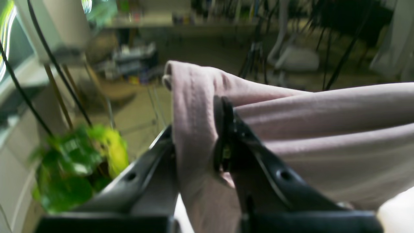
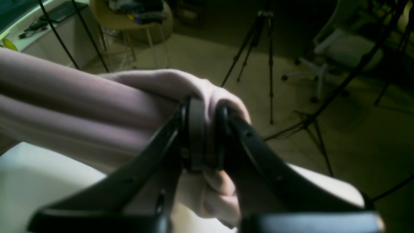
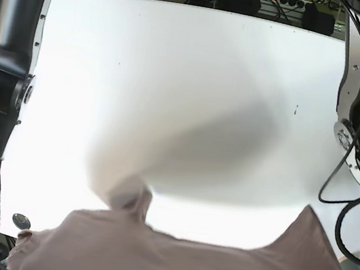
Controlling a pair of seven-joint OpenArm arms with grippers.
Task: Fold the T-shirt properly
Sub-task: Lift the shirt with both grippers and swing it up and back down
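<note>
1. Fabric of the T-shirt (image 3: pixel 214 264) hangs stretched between my two tools, lifted above the near edge of the table (image 3: pixel 176 73), its long axis running side to side.
2. My left tool (image 1: pixel 197 145) is pinching one bunched edge of the cloth.
3. My right tool (image 2: pixel 207 136) is pinching the opposite end.
4. Each arm is nearest its own end; the bare table stretches toward the far edge.
5. Only a small round fitting (image 3: pixel 21 221) sits near the table's near-left corner.

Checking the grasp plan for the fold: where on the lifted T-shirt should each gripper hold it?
At its two outer ends, as now: left gripper pinches a hemmed edge of the T-shirt, right gripper a bunched corner. Fabric stretches between them, so gripping from opposite sides keeps it spread.
</note>
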